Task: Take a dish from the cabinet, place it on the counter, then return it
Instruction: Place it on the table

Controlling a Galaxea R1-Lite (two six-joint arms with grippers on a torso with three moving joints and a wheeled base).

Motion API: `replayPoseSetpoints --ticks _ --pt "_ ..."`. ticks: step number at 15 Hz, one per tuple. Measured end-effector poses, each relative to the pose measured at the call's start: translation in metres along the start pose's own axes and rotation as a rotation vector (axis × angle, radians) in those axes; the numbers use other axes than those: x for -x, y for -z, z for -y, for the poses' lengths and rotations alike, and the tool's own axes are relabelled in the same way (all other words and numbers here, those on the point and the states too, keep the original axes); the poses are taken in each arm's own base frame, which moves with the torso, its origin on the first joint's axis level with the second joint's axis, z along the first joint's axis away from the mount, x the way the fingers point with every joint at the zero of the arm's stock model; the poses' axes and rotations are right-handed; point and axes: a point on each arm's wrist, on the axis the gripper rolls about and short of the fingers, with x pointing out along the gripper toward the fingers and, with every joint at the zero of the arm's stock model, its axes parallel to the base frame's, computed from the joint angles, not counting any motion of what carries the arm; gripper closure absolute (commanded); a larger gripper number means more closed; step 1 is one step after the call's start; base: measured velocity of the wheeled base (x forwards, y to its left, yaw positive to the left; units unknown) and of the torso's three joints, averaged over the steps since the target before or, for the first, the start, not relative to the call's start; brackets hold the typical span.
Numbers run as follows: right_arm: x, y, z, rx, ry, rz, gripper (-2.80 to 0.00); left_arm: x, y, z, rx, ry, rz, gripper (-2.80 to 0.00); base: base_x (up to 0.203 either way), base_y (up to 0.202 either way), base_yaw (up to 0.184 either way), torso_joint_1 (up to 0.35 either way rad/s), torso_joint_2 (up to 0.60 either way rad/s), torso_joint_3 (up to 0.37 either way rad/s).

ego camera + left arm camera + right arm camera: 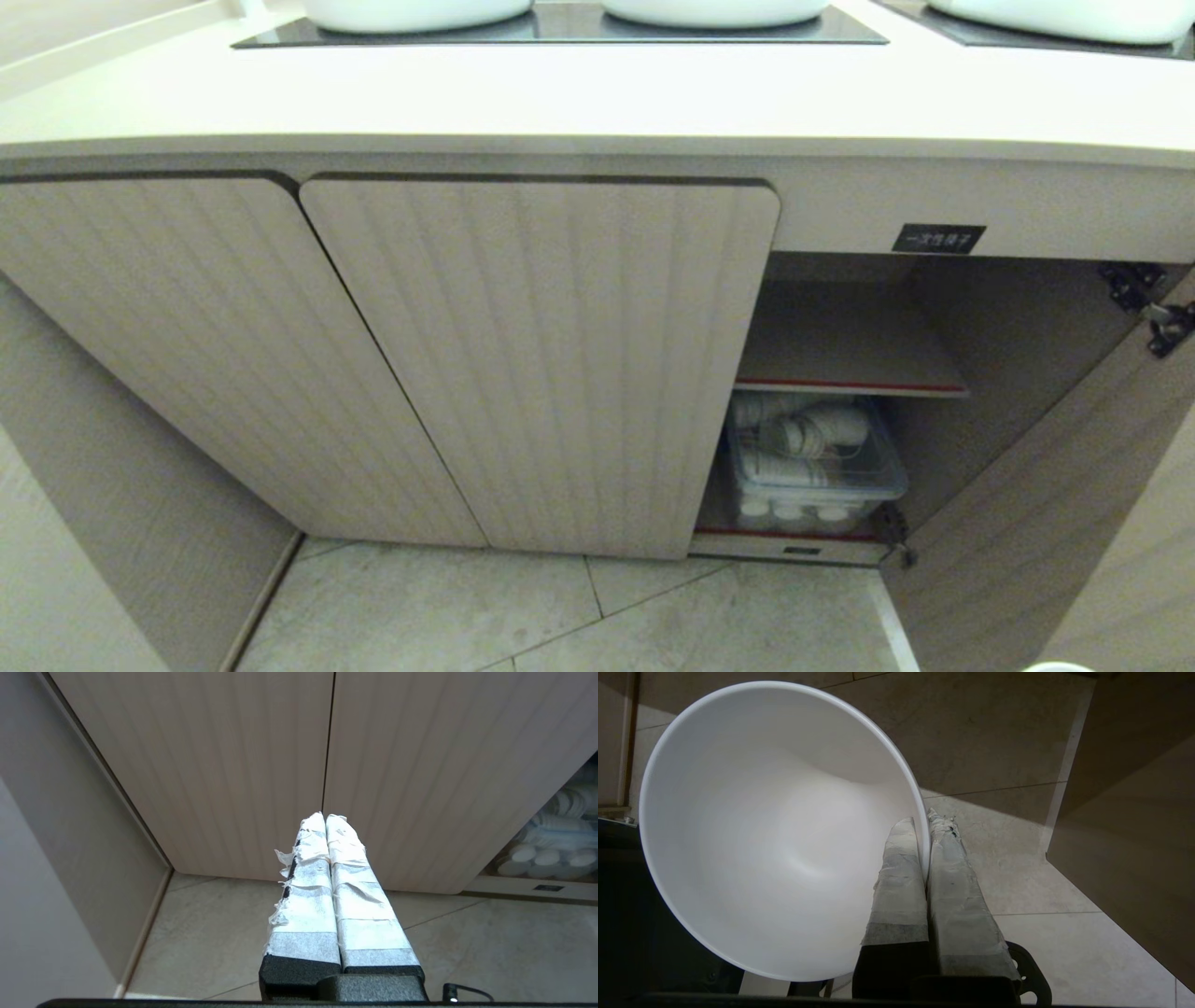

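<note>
The dish (775, 849), a plain white deep bowl, hangs over the tiled floor. My right gripper (924, 823) is shut on its rim, one finger inside the bowl and one outside. A sliver of the dish's white rim (1057, 666) shows at the bottom edge of the head view. The cabinet (541, 355) stands in front of me under the beige counter (560, 93), with its right-hand door (1046, 523) swung open. My left gripper (325, 816) is shut and empty, held low in front of the two closed ribbed doors.
Inside the open bay, an upper grey shelf with a red front edge (850, 385) is bare. Below it sits a clear plastic bin of white cups (812, 467). A black label (937, 238) is above the opening. White pots (420, 11) stand on the black cooktop (560, 28).
</note>
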Motion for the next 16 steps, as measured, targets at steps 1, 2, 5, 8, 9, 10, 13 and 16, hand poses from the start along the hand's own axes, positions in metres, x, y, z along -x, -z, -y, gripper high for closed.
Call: replayPoseSetpoints --ticks 1,2,5,8,9,10,13,16 --pt "0.0 0.0001 0.0 0.0 0.0 0.0 0.0 0.0 0.0 0.0 0.0 0.0 0.0 0.0 0.0 0.0 0.0 0.171 -0.47 -0.296" --pt "0.0002 -0.0004 -0.0001 0.0 -0.001 0.002 0.0 0.0 0.0 0.0 0.0 0.0 0.0 0.0 0.0 0.0 0.0 0.185 -0.48 -0.303" --pt "0.0003 -0.0004 -0.0001 0.0 0.0 0.002 0.0 0.0 0.0 0.0 0.0 0.0 0.0 0.0 0.0 0.0 0.0 0.187 -0.49 -0.294" --pt "0.0 0.0002 0.0 0.0 -0.002 -0.001 0.0 0.0 0.0 0.0 0.0 0.0 0.0 0.0 0.0 0.0 0.0 0.203 -0.5 -0.295" --pt "-0.0001 0.0002 0.0 0.0 -0.002 0.0 0.0 0.0 0.0 0.0 0.0 0.0 0.0 0.0 0.0 0.0 0.0 0.219 -0.51 -0.297" --pt "0.0 0.0002 0.0 0.0 -0.001 0.0 0.0 0.0 0.0 0.0 0.0 0.001 0.0 0.0 0.0 0.0 0.0 0.225 -0.51 -0.305" --pt "0.0004 0.0 -0.0001 -0.001 0.0 0.001 0.0 0.0 0.0 0.0 0.0 0.0 0.0 0.0 0.0 0.0 0.0 0.231 -0.53 -0.3" --pt "0.0007 -0.0007 -0.0001 -0.001 0.0 0.003 0.0 0.0 0.0002 0.0 0.0 0.001 -0.001 0.0 0.0 0.0 0.0 0.252 -0.56 -0.307"
